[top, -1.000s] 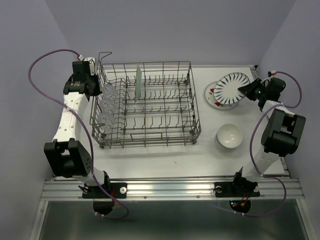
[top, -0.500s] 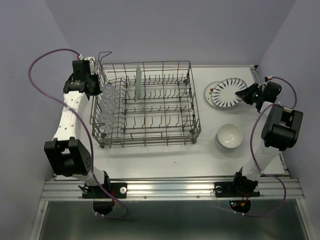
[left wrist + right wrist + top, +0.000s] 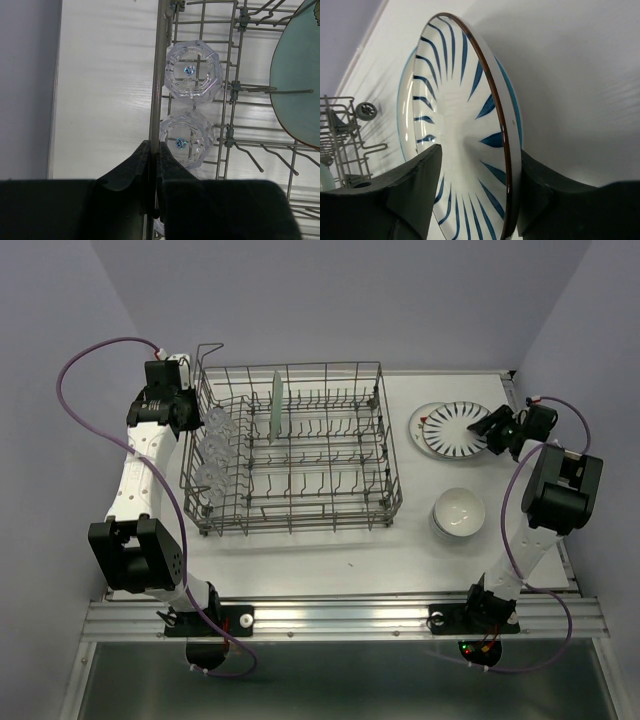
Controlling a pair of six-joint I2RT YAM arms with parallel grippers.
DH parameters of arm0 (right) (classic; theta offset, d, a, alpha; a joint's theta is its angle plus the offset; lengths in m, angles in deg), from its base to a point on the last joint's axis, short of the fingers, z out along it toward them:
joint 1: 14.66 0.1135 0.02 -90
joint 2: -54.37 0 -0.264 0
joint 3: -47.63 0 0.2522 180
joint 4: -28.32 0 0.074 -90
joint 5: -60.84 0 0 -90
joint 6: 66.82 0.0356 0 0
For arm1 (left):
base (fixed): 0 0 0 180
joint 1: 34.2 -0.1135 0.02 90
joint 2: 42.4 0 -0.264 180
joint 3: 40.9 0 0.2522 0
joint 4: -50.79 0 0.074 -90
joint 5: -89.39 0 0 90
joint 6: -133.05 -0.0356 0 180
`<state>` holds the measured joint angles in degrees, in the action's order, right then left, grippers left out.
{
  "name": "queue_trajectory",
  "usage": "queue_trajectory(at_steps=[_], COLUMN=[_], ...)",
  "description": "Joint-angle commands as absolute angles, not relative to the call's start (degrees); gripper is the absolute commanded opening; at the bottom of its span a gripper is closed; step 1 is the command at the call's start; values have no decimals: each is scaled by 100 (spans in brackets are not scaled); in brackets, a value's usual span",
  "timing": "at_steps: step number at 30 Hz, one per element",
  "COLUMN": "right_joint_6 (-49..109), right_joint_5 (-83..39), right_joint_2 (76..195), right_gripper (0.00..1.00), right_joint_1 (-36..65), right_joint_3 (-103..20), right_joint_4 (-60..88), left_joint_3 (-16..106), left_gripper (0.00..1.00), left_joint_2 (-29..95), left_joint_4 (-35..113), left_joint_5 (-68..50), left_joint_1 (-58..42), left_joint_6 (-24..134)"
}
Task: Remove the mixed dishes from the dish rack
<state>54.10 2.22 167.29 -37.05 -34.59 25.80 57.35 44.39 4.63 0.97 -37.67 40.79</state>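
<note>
Right gripper (image 3: 480, 160) stands open, its fingers (image 3: 415, 190) straddling the rim of the striped plate (image 3: 455, 115), which lies on a second plate (image 3: 416, 426) at the table's (image 3: 400, 545) far right. Left gripper (image 3: 152, 150) is clamped shut on the rack's (image 3: 156, 75) left top rail. Glasses (image 3: 192, 70) and an upright green plate (image 3: 276, 405) sit in the rack. Stacked bowls (image 3: 459, 512) rest near the plates.

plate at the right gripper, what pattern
White plate, dark blue radiating streaks, brown rim; right wrist view.
</note>
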Motion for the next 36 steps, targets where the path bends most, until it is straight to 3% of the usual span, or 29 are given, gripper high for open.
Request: queue_trajectory(at_steps=[1,7,14,36], right_joint_6=[5157,4780,4393,3900], right_joint_5=[-67,-655,-1860,-2415], right_joint_2=[16652,16669,16827,17337], right_gripper=[61,76,82,90], right_joint_1=[-3690,-3585,-3286,-2513], right_joint_3=[-3837,-4171,-4777,-5525], right_joint_4=[2397,1519,437,-363], left_joint_3=[5821,5821,5821,5820], left_gripper=[0,0,0,0], left_joint_2=[4479,4470,4461,4523], left_joint_4=[803,820,803,811], left_joint_5=[537,466,475,431], left_joint_1=[-3869,-3869,-3869,-3869], left_joint_6=[4402,4393,4384,4402])
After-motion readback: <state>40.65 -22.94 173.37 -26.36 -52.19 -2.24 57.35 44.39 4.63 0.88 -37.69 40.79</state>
